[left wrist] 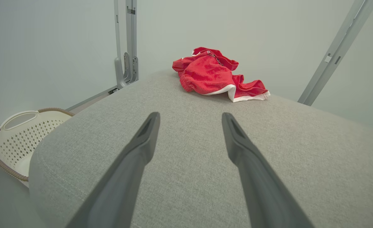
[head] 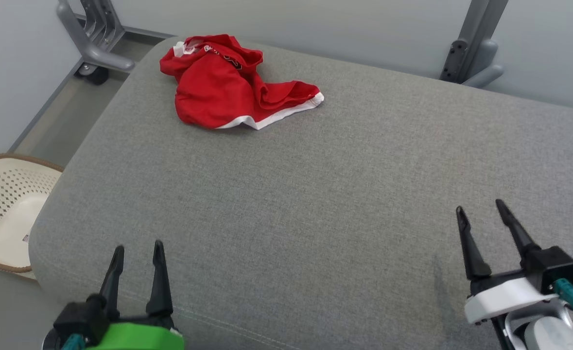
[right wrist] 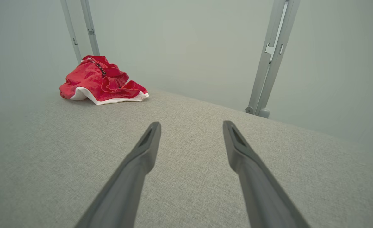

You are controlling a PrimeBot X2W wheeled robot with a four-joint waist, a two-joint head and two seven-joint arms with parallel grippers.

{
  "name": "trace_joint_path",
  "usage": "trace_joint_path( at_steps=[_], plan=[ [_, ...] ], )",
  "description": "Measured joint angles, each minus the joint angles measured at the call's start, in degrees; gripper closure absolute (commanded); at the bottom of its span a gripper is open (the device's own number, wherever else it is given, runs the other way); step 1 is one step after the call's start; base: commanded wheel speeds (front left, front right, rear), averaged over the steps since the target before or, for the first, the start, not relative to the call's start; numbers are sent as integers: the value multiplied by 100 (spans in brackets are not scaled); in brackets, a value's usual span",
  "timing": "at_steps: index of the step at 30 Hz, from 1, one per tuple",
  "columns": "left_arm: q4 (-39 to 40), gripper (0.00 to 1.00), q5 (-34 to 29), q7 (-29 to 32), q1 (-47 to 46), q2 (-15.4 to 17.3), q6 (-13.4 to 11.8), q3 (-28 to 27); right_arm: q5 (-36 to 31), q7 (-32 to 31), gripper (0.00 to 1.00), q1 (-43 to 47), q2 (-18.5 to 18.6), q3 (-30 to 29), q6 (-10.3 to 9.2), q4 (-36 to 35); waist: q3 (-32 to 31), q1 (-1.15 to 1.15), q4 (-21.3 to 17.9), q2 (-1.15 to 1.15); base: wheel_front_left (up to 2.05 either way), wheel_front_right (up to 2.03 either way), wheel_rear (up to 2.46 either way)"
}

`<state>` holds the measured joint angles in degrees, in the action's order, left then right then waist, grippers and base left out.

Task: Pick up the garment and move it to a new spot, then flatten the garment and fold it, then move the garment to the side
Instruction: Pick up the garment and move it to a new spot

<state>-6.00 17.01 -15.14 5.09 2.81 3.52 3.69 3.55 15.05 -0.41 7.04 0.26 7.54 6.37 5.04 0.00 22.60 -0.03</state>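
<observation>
A crumpled red garment with white trim lies bunched near the far left corner of the grey cushioned surface. In the left wrist view the garment sits well beyond the fingertips; in the right wrist view the garment is far off to the upper left. My left gripper hovers open over the near left edge, nothing between its fingers. My right gripper stands open at the near right, also holding nothing. Both are far from the cloth.
A cream perforated laundry basket with a brown rim stands on the floor left of the cushion. Grey metal frame legs rise behind the far edge, another frame leg at the far right. A pale wall closes the back.
</observation>
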Motion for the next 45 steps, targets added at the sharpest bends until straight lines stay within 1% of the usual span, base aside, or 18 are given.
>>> trace_joint_path(
  at_steps=[3, 7, 10, 14, 16, 19, 20, 23, 25, 29, 31, 32, 33, 34, 36, 38, 42, 45],
  plan=[
    [-73, 0, 415, 0, -655, 1, 55, 123, -4, 1, 0, -277, 285, -113, 0, -198, 231, 0, 31, 0, 0, 0, 0],
    [-591, 0, 780, 1, -1803, 3, 157, 338, 31, 1, 0, -625, 719, -260, 0, -498, 675, 0, 70, 0, 0, 0, 0],
    [-1192, 0, 915, 0, -2759, 3, 255, 461, 64, 0, 0, -838, 978, -371, 0, -675, 1088, 0, 69, 0, 0, 0, 0],
    [-2142, 0, 943, 56, -3957, 77, 333, 558, 138, 0, 0, -1081, 1210, -475, 0, -984, 1690, 0, -13, 0, 0, 0, 0],
    [-2569, 0, 1198, 204, -4536, 137, 356, 550, 151, 0, 0, -1162, 1318, -470, 0, -1133, 2004, 0, -87, 0, 0, 0, 0],
    [-3178, 0, 1450, 464, -5288, 252, 376, 560, 183, 0, 0, -1295, 1435, -435, 0, -1359, 2445, 0, -208, 0, 0, 0, 0],
    [-3178, 0, 1450, 464, -5288, 252, 376, 560, 183, 0, 0, -1295, 1435, -435, 0, -1359, 2445, 0, -208, 0, 0, 0, 0],
    [-3789, 0, 1633, 610, -5866, 427, 379, 514, 198, 0, 0, -1371, 1493, -360, 0, -1524, 2839, 1, -354, 0, 0, 0, 0],
    [-4172, 0, 1911, 655, -6174, 479, 380, 376, 200, 0, 0, -1400, 1499, -333, 0, -1606, 3063, 1, -473, 0, 0, 0, 0],
    [-4998, 0, 2015, 786, -6488, 633, 386, 320, 215, 0, 0, -1397, 1465, -312, 0, -1677, 3365, 1, -793, 0, 0, 0, 0],
    [-5189, 0, 2120, 682, -6574, 733, 386, 270, 215, 1, 0, -1383, 1410, -301, 0, -1697, 3457, 1, -965, 0, 0, 0, 0],
    [-5270, 19, 2209, 626, -6644, 762, 386, 248, 216, 1, 0, -1368, 1358, -327, 0, -1713, 3491, 1, -1055, 0, 0, 0, 0],
    [-5348, 53, 2242, 604, -6668, 809, 385, 244, 216, 1, 0, -1343, 1308, -375, 0, -1727, 3514, 1, -1142, 0, 0, 0, 0],
    [-5406, 100, 2286, 598, -6669, 870, 383, 252, 233, 1, 0, -1316, 1246, -445, 0, -1746, 3527, 0, -1226, 1, 0, 0, 0],
    [-5432, 100, 2359, 614, -6678, 1000, 375, 325, 259, 0, 0, -1269, 1128, -517, 0, -1775, 3533, 0, -1376, 1, 0, 0, 0],
    [-5261, 100, 2770, 461, -6645, 994, 360, 215, 259, 1, 0, -1244, 1025, -513, 0, -1752, 3496, 0, -1493, 0, 0, 0, 0],
    [-4658, 100, 2848, 232, -6453, 989, 374, 654, 278, 0, 0, -1127, 810, -521, 0, -1606, 3284, 1, -1621, 0, 0, 0, 0],
    [-3882, 100, 2933, 138, -6204, 1063, 383, 944, 292, 0, 0, -1068, 546, -392, 0, -1426, 3033, 1, -1697, 0, 0, 0, 0]
  ],
)
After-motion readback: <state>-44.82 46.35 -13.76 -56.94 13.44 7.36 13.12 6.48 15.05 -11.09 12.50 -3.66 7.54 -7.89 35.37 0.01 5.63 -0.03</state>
